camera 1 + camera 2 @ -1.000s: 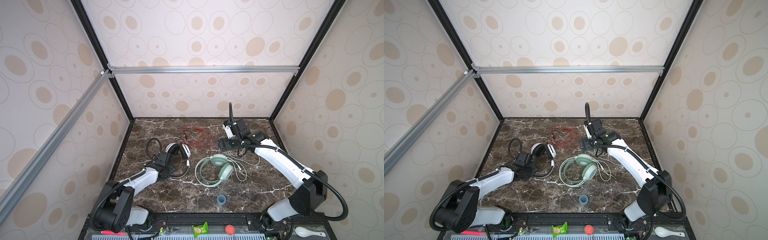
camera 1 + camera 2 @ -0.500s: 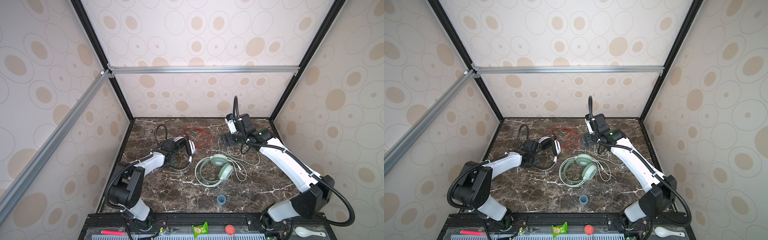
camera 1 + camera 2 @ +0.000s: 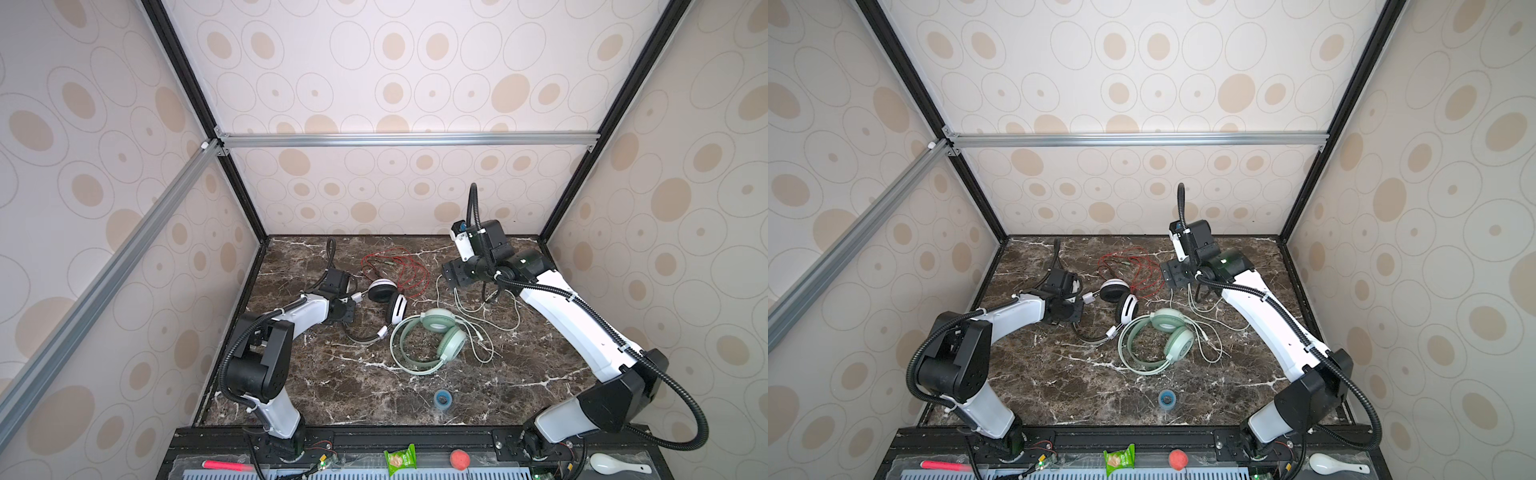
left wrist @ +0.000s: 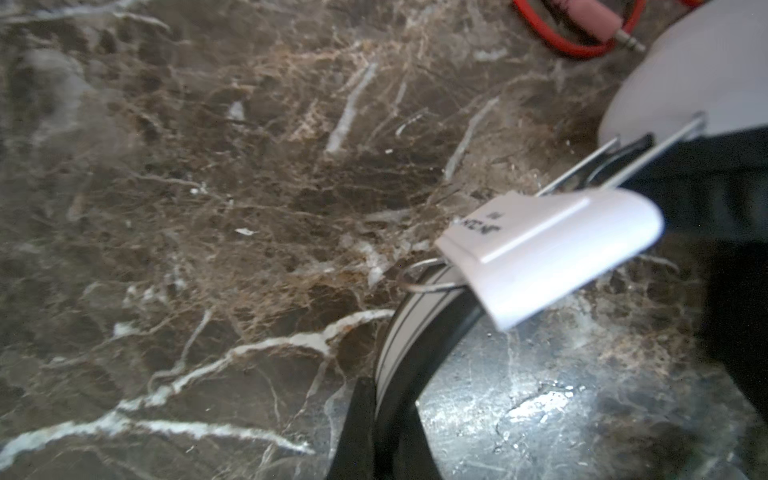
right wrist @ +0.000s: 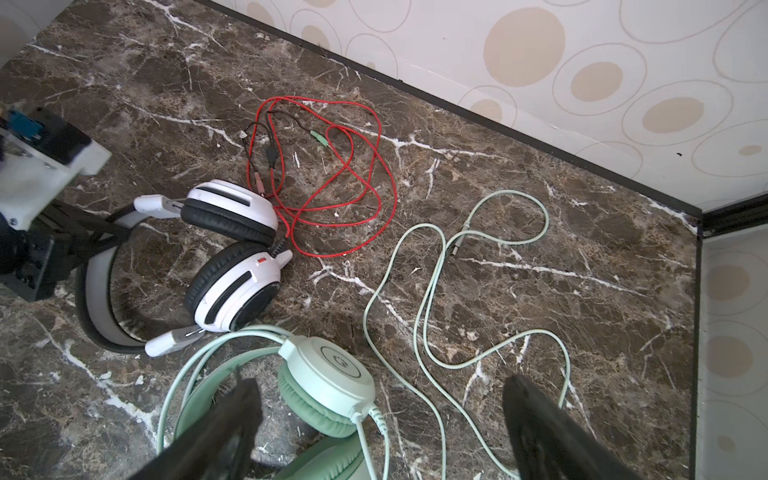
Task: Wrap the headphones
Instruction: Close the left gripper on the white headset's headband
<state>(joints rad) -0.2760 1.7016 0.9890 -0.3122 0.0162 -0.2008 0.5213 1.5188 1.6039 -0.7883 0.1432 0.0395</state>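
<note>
Marble counter point(image 3: 332, 382), brown with white veins. White-and-black headphones point(image 3: 382, 289) sit left of centre, cups touching each other. Left fingers point(image 4: 355, 436) are clamped tight on the headband just below the white slider. Red cable point(image 3: 399, 270) lies in a loose heap behind the cups, toward the back wall, unwrapped. Mint green headphones point(image 3: 436, 322) lie flat at centre, headband touching or just beside the white pair's front slider; can't tell which. Pale green cable point(image 3: 478, 316) sprawls in loops between the green cups and the right arm. Right fingers point(image 5: 224, 432) are spread wide, holding nothing, hovering over that cable and a green cup.

View differences:
- Left wrist view shows the headband pinched between the fingers close up, plus a pink jack plug point(image 4: 590, 20).
- Right wrist view resolves the red cable's green plug point(image 5: 318, 137) and the pale cable's end connector point(image 5: 457, 245).
- Only the top views show the blue tape roll point(image 3: 441, 400) near the front edge, well apart from both pairs.
- They also show the front rail items: green packet point(image 3: 400, 459), red ball point(image 3: 459, 458), white spoon point(image 3: 615, 464), pink pen point(image 3: 226, 465).
</note>
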